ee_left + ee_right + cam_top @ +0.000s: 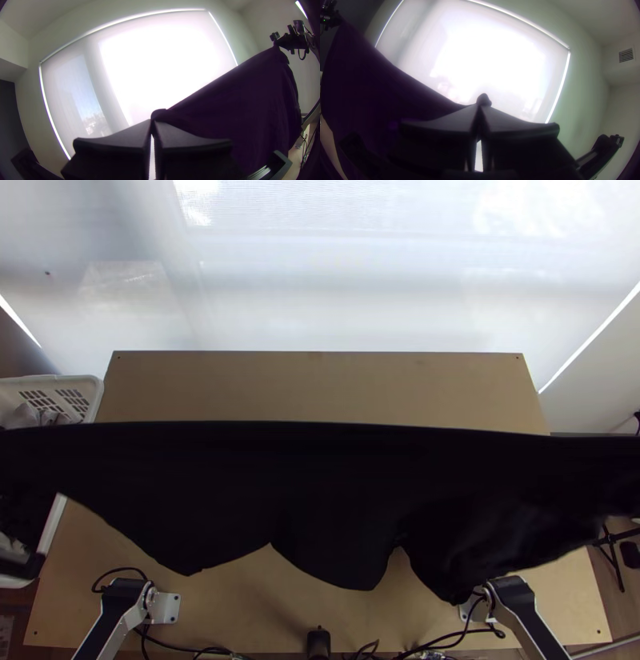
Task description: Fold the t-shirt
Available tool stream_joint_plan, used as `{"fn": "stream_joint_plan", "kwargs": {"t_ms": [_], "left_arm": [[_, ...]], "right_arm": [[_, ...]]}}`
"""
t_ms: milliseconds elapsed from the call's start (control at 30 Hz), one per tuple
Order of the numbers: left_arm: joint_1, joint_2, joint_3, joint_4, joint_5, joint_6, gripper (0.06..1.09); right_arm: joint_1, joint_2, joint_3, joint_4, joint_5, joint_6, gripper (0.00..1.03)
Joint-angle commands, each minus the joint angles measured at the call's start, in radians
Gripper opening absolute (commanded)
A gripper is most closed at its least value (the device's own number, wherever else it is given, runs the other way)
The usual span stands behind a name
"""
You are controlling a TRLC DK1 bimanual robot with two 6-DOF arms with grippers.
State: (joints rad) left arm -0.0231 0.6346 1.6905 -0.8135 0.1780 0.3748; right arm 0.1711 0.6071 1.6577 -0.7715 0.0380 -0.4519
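The dark t-shirt (320,500) hangs stretched wide across the top view, its upper edge nearly straight and its lower edge drooping in uneven lobes above the table. At the left wrist view's bottom, my left gripper (152,124) is shut on a bunched bit of the shirt (233,113), which slopes up to my right gripper (281,41) farther off. My right gripper (480,108) is shut on another edge portion, a small tuft poking past its tips. From there the shirt (380,90) stretches across to my left gripper (331,20). The shirt's lower parts overlap in dark folds.
The wooden table (320,384) lies beneath the cloth. A white basket (98,392) with grey cloth inside stands at its left side. Cables and a small black device (318,642) are at the near edge, between the arm bases. A bright window blind (336,268) is beyond.
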Motion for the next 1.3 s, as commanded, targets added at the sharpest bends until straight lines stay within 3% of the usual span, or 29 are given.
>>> {"fn": "stream_joint_plan", "kwargs": {"t_ms": [0, 233, 500, 867, 1267], "left_arm": [[0.008, 0.008, -0.259, 0.128, 0.008, -0.04, 0.09], [0.002, 0.07, -0.571, 0.287, 0.006, -0.096, 0.09], [-0.012, 0.333, -0.695, 0.497, -0.009, -0.151, 0.09], [-0.024, 0.866, -0.529, 0.718, -0.081, -0.155, 0.09], [-0.028, 1.274, -0.273, 0.806, -0.161, -0.155, 0.09]], "right_arm": [[-0.019, 0.037, -0.17, 0.098, -0.009, 0.061, 0.03], [-0.007, 0.155, -0.389, 0.264, -0.009, 0.136, 0.03], [0.025, 0.45, -0.467, 0.479, -0.009, 0.176, 0.03], [0.022, 0.939, -0.372, 0.721, -0.009, 0.203, 0.03], [0.004, 1.298, -0.18, 0.807, -0.007, 0.222, 0.03]]}}
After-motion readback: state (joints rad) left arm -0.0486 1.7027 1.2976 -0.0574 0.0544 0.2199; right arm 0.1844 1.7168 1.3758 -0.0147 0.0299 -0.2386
